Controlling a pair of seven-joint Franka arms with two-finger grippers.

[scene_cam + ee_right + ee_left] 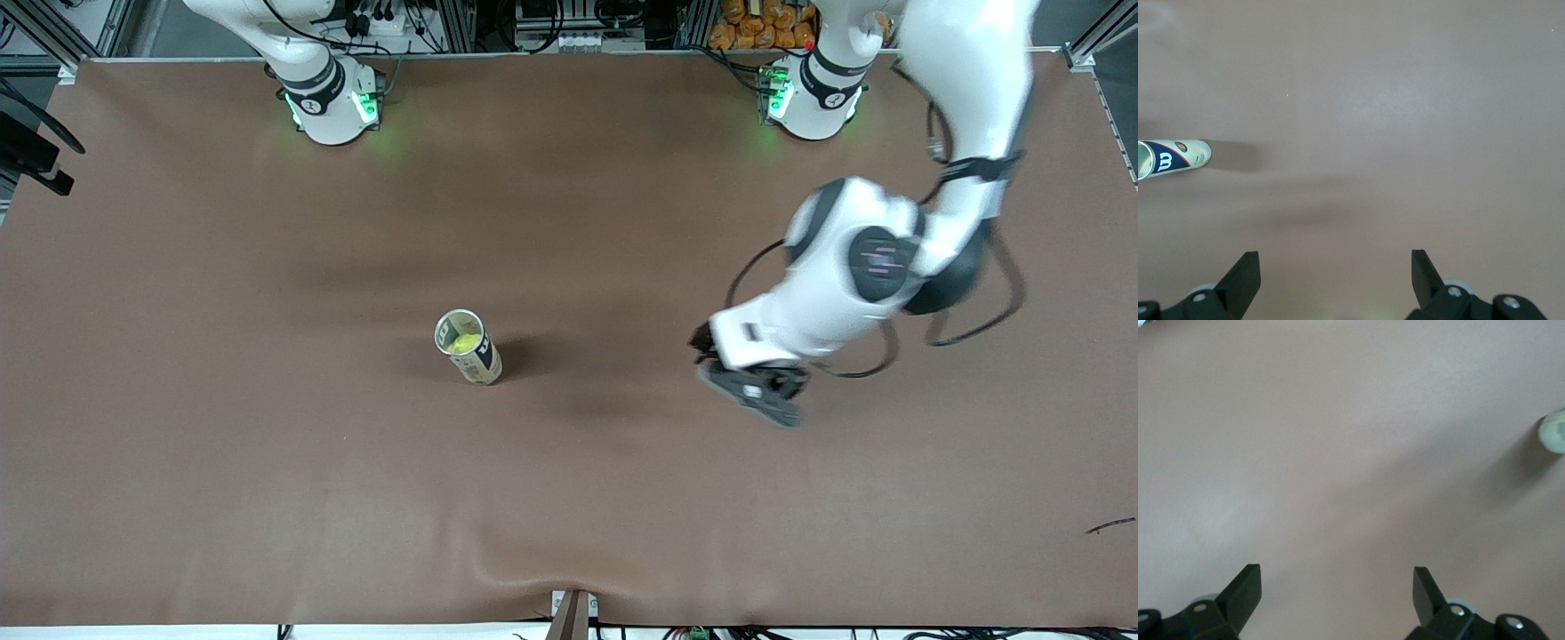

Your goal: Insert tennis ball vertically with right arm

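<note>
So from what I can see the tennis ball (461, 343) is already sitting down inside the can (477, 357), which stands upright around the middle of the table (267, 462) with its open mouth up and yellow showing through the top. To me that reads as the insert step being done, with only the wrap-up left. The right arm (313, 84) rises from its base and leaves the front view at the top. Its wrist camera shows the right gripper (1335, 267) high above bare table with fingers spread wide and nothing between them, and the can off at the edge of that view. The left arm (853, 267) is moving quickly. The left gripper (1336, 587) hangs over the table toward the left arm's end, well apart from the can, also spread wide and empty. Next move, I'd guess, calls for very little: keep the left arm clear of the can so nothing knocks it over and park it. A tall, narrow can like that looks easy to tip with a careless swing.
</note>
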